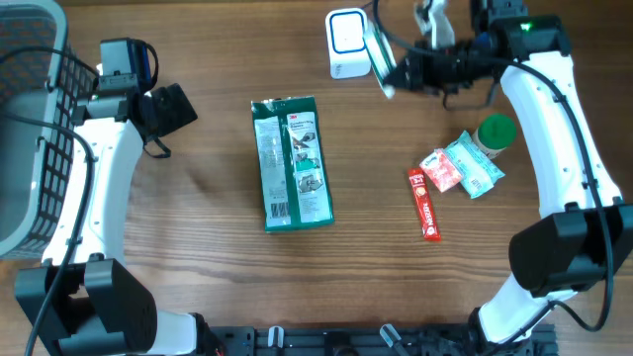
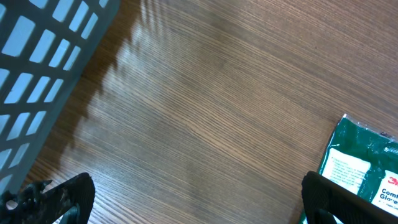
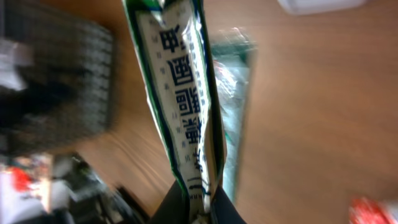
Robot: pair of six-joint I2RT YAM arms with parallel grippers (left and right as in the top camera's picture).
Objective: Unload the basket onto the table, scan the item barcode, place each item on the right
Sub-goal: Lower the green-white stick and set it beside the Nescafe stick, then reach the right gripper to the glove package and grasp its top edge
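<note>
Overhead: right tool point(image 1: 394, 72) pinches packet point(image 1: 380, 51) by its edge, seemingly beside scanner point(image 1: 347, 44).

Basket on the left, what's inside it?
The basket shows only its grey bottom and mesh walls, no items. The left arm hides part of one side; the picture edge cuts off the rest.

The left arm point(image 1: 99, 183) and right arm point(image 1: 556, 104) are white with black joints.
</note>
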